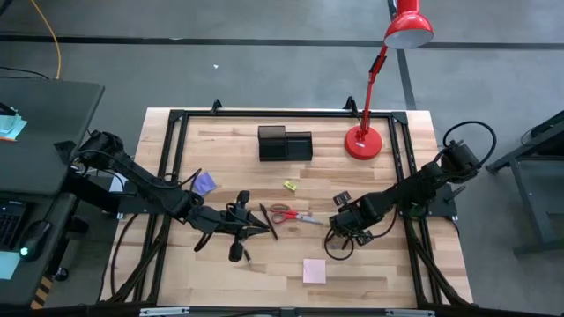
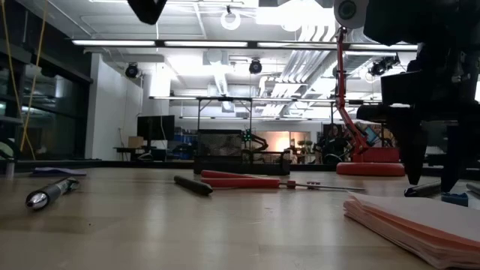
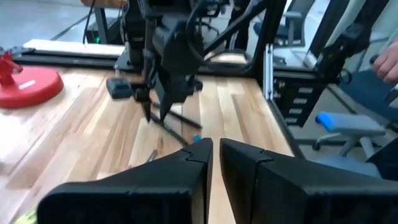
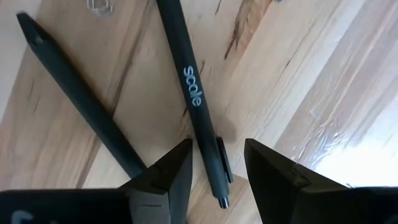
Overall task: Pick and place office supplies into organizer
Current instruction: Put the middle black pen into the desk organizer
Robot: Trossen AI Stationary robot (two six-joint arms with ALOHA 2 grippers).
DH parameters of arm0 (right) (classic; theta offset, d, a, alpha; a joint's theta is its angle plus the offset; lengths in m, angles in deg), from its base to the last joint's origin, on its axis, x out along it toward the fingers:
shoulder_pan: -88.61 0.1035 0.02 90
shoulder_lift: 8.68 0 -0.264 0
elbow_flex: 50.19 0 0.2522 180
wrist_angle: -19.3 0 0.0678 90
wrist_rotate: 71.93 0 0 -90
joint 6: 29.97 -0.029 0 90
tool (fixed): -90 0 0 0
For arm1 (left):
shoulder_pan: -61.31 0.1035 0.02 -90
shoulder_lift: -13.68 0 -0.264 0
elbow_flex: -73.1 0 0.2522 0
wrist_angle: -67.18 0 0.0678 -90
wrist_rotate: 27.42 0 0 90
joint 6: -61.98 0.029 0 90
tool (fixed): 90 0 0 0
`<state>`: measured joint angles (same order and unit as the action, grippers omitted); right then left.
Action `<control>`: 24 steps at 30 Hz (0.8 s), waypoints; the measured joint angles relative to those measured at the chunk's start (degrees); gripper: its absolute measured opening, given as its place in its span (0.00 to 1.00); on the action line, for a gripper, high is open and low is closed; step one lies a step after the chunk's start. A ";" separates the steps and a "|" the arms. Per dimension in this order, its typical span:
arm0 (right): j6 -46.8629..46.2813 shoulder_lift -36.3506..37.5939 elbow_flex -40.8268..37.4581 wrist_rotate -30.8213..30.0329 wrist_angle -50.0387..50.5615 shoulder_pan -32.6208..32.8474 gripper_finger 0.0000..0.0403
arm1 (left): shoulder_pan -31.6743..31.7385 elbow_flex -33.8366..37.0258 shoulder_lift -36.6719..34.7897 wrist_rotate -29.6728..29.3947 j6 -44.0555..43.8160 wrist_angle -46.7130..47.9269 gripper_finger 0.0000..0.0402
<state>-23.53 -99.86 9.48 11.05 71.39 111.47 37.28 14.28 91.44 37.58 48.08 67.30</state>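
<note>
High cam straight down, low cam table-level (shared: scissors (image 1: 295, 215)), wrist cams close.

Scissors (image 1: 295, 214) mid-table — organizer (image 1: 285, 143) behind, lamp (image 1: 363, 141) beside it

On the table (image 1: 220, 273) stood one black organizer (image 1: 285, 143) and one red desk lamp (image 1: 363, 141), and one pair of red-handled scissors (image 1: 295, 215) lay there. Note pads numbered two: one pink (image 1: 315, 270) and one purple (image 1: 205, 183), alongside one small yellow piece (image 1: 290, 185). Two dark pens were counted beneath the right tool (image 4: 214, 163), one printed with lettering (image 4: 194, 93) and one plain (image 4: 81, 102), with a further dark pen (image 1: 268, 220) beside the scissors; other thin items could not be counted reliably.
</note>
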 joint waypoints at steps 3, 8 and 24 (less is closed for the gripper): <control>-0.44 0.02 0.00 0.16 0.27 0.00 0.35 | 0.00 0.02 -0.04 -0.07 -0.01 -0.04 0.06; -0.07 0.02 0.00 2.05 0.07 -0.16 0.34 | 0.00 0.02 0.02 -0.09 -0.05 -0.03 0.06; -0.26 0.31 0.11 6.03 -1.15 -1.62 0.03 | 0.00 0.02 0.02 -0.09 -0.95 -0.06 0.06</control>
<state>-23.79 -99.55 9.59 17.08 70.24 109.85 37.28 14.30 91.46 37.50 47.13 67.25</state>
